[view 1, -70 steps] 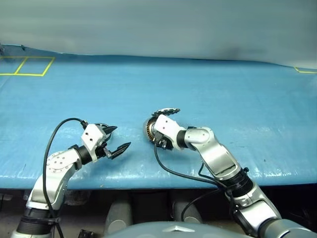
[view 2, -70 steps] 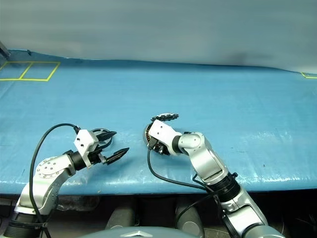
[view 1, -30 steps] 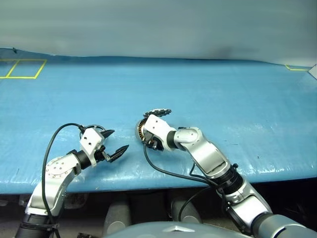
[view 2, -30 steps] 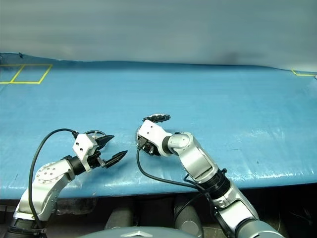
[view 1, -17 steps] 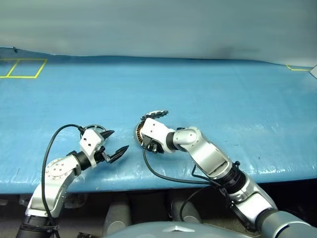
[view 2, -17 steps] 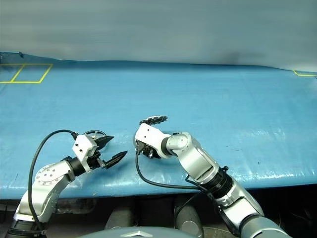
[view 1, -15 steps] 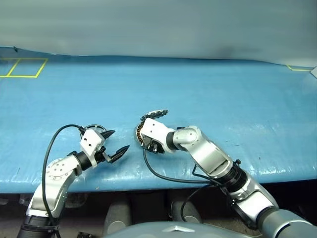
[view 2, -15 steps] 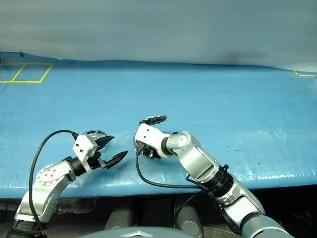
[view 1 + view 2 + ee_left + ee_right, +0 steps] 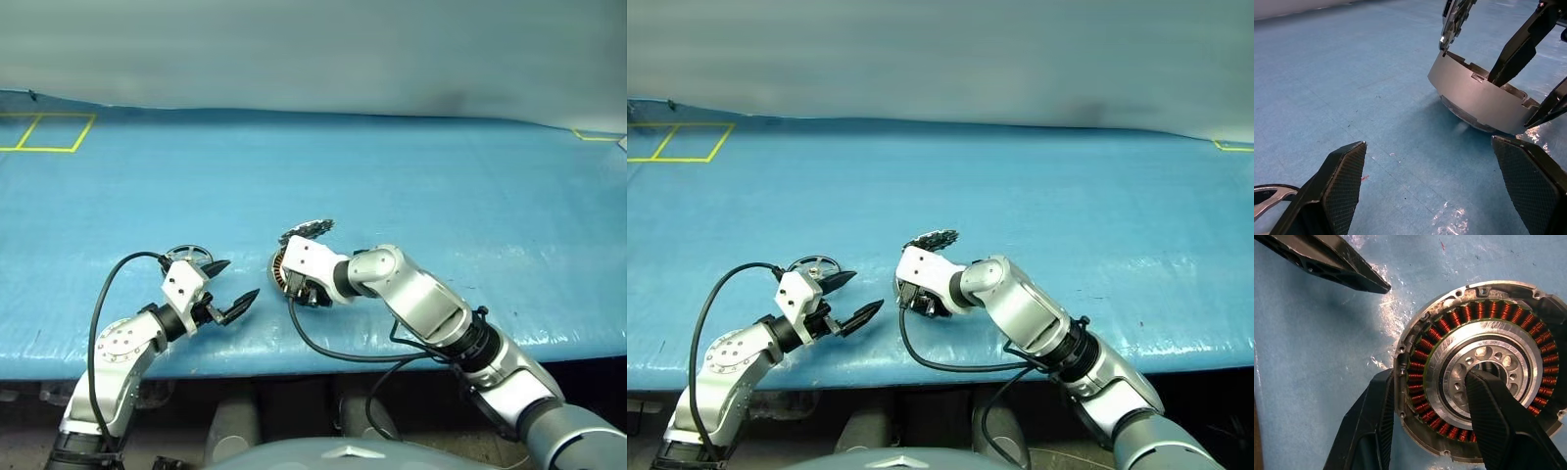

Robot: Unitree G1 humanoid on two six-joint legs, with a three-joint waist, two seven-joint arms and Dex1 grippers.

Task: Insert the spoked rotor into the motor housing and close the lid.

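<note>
— How is the right gripper [image 9: 1430, 431] seen to be set?

— It is clamped on the motor housing [image 9: 1484, 367]. In the right wrist view one black finger is laid against the outside of the silver rim and the other is pressed down into the hub, so the wall with its copper-orange windings is pinched between them. From the left wrist view the housing is seen tilted, with one edge raised off the blue table cover [image 9: 441, 186].

— And the lid [image 9: 306, 230]?

— It is seen standing open, just beyond the right gripper at the far edge of the housing, with its toothed rim raised above the cover.

— What is shown of the left gripper [image 9: 224, 288]?

— Its jaws are spread wide and nothing is held between them. It is pointed toward the housing, which is found ahead of its fingertips with a gap of bare cover between. One of its dark finger tips is also caught in the right wrist view, near the housing rim but apart from it.

— Where is the spoked rotor [image 9: 186, 256] found?

— A small dark ring with spokes is seen lying flat on the cover just behind the left gripper, at its far side, well apart from the housing. Its edge is also glimpsed beside one finger in the left wrist view.
</note>
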